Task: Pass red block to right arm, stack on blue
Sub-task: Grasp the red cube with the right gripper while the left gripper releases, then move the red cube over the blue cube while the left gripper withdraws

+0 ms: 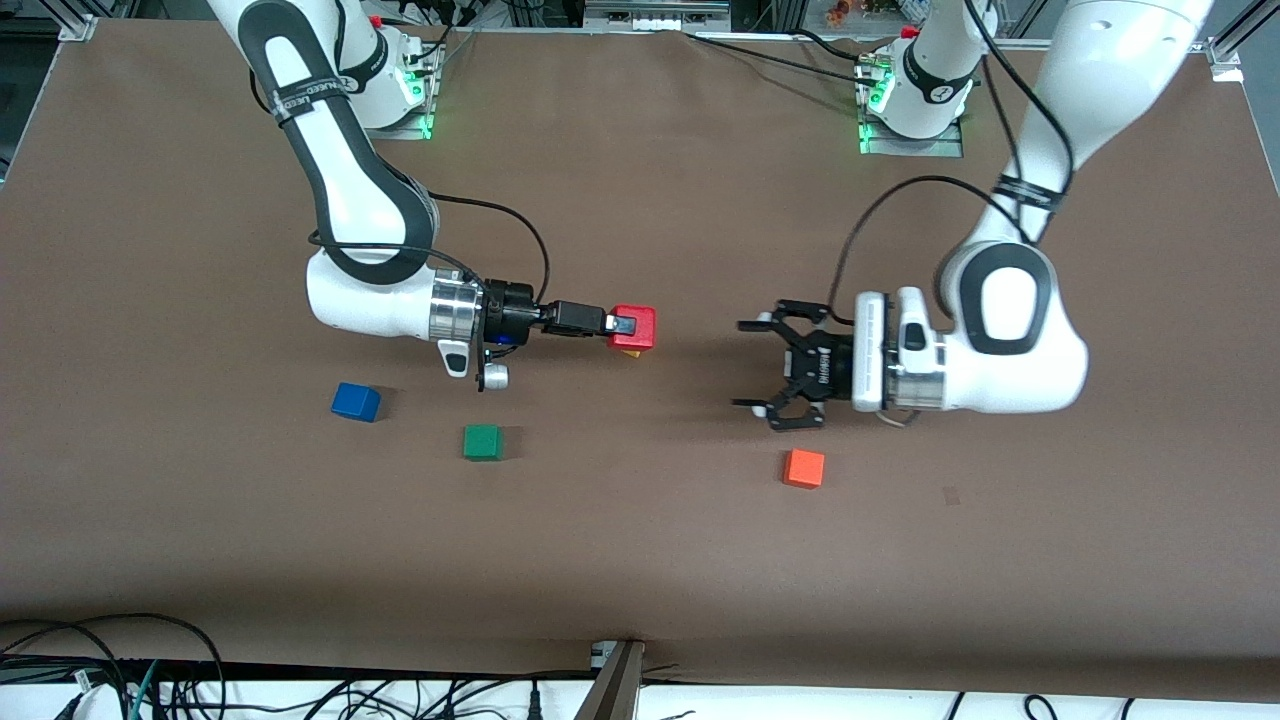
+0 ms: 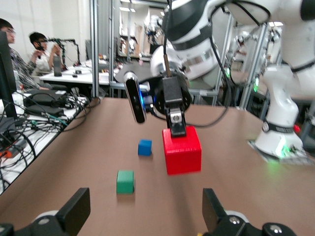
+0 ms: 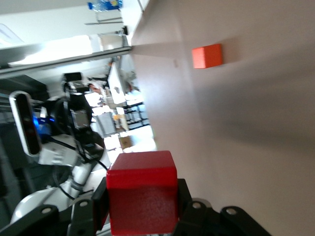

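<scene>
Risk assessment: the stack could fail if the right gripper point(image 1: 622, 324) carries the red block point(image 1: 634, 328) down tilted, since the hold appears to be on one side of the cube only, with most of its body projecting past the fingertips. A slip or rotation in transit would land it off-centre on the blue block point(image 1: 356, 401), which could then be knocked aside. The green block point(image 1: 482, 442) sits near the blue one and could be clipped on approach.

Left gripper point(image 1: 770, 370): fingers spread wide, holding nothing, hanging above the table well apart from the red block and moving away.

Right gripper: clenched on the red block, held in the air over the table's middle. A yellow object shows just under it, not identifiable.
</scene>
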Controlling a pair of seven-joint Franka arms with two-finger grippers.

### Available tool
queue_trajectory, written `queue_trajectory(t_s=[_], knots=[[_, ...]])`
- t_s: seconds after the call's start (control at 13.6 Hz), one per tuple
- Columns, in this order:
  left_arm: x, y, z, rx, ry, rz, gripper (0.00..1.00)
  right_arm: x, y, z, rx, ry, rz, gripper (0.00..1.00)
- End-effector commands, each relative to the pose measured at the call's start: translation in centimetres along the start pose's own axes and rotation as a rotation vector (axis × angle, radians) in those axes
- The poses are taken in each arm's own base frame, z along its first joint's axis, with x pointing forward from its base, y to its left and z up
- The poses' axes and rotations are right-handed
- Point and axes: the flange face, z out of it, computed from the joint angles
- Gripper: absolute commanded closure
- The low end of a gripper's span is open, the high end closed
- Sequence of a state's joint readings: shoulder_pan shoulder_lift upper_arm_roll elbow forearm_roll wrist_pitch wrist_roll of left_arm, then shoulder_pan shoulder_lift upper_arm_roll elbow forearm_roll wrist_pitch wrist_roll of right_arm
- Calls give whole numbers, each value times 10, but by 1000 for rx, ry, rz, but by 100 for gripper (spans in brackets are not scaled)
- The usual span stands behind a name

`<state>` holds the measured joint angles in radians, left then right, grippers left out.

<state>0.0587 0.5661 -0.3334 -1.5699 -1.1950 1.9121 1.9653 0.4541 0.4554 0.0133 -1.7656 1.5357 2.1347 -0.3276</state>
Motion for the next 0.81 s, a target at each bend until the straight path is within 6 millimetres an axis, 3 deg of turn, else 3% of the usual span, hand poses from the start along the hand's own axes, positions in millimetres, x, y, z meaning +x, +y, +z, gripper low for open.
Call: queue_trajectory(t_s=[0.0, 0.22, 0.37, 0.44, 0.51, 0.66, 0.73], knots=[[9, -6, -44, -48, -149, 54, 0, 1, 12, -14, -161, -45, -73, 76], [8, -2, -106, -128, -315, 20, 0, 5, 40, -34, -452, -105, -173, 76], [11, 5, -143, -124, -390, 6, 0, 18, 57, -68, -655, -137, -216, 76], [24, 13, -154, -119, -438, -7, 0, 24, 61, -82, -732, -141, -241, 76], [38, 23, -177, -90, -515, -50, 0, 28, 66, -96, -810, -145, -269, 76], [77, 51, -204, -33, -687, -195, 0, 40, 74, -126, -963, -128, -286, 74], [99, 67, -204, -1, -793, -214, 0, 45, 78, -139, -1050, -128, -308, 74]])
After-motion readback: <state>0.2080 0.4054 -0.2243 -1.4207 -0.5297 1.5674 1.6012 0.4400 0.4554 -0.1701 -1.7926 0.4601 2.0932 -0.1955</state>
